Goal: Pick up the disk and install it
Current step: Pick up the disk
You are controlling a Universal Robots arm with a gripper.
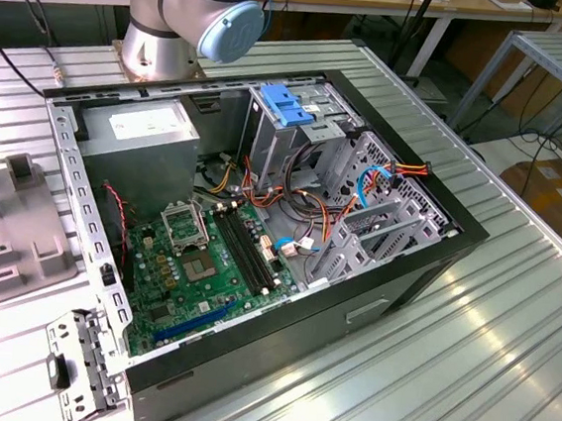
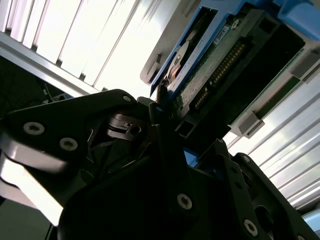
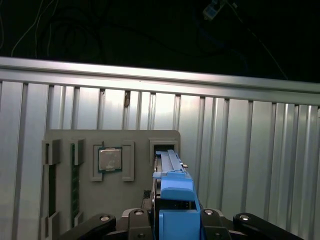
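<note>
First wrist view, nearest item: your gripper (image 3: pixel 172 227) is drawn in on the disk (image 3: pixel 171 192), pinching its blue carrier rails from both sides. The second wrist view bears this out. One finger (image 2: pixel 167 150) lies against the drive's edge, with the label face on one side and the green circuit board and connector on the other. I judge you have gripped across the thin dimension so the drive can travel along its own length.

The disk stands on edge, its far end seated in a slot of the grey fixture tray (image 3: pixel 135 142); it is not in the computer. The slot holds it upright, presumably to leave the near end free for grasping.

Beside that slot, a processor (image 3: pixel 110 160) lies flat in its own recess and a memory module (image 3: pixel 73 180) sits in a narrow channel, each part kept apart from the others. The tray rests on the ribbed metal table (image 3: pixel 250 150).

Farther off, in the exterior view, the open computer case (image 1: pixel 260 219) fills the centre of the frame, with the motherboard (image 1: pixel 196 262) facing up. The drive cage (image 1: pixel 307 143) with its blue bracket (image 1: pixel 286 105) sits upper centre. The power-supply box (image 1: pixel 138 142) is upper left, and the arm's base (image 1: pixel 180 22) is at the top edge. Installation not begun, in my judgement.
</note>
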